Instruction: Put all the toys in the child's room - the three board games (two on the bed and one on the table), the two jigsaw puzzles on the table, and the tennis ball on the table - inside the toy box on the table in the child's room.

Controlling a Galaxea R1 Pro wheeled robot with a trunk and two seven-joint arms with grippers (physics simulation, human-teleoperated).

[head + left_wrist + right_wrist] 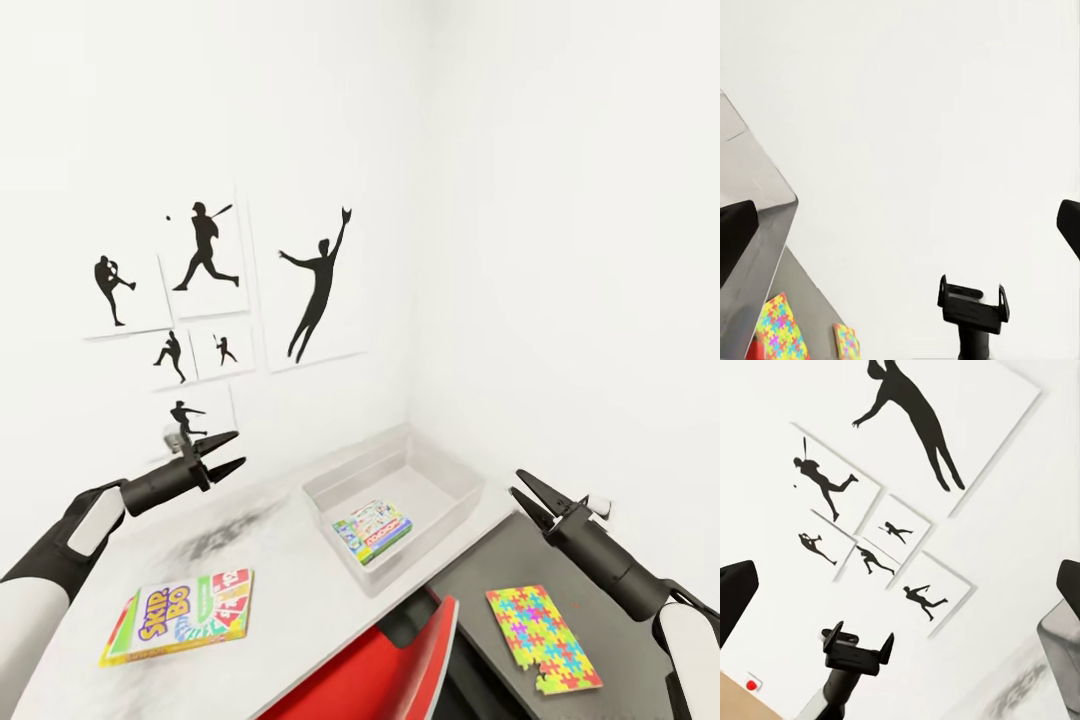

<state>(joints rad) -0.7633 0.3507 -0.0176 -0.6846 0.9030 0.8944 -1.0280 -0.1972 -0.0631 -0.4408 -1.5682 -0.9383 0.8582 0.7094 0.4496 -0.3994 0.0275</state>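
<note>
On the pale grey table [250,530] the light grey toy box [440,470] stands in the wall corner, with a white, green-edged board game [372,530] lying flat inside it. The yellow-green Skip-Bo board game [180,615] lies near the table's front left. A bright jigsaw puzzle [540,635] lies on the dark grey cabinet top to the right; the left wrist view shows that puzzle [774,328] and a second colourful sheet [846,341]. My left gripper [225,452] hangs open above the table's left part. To the right of the box, my right gripper [525,490] is open and empty.
A red chair [400,660] sits against the table's front edge between table and cabinet [470,590]. White walls meet right behind the box, and black silhouette pictures [320,290] hang on the left wall.
</note>
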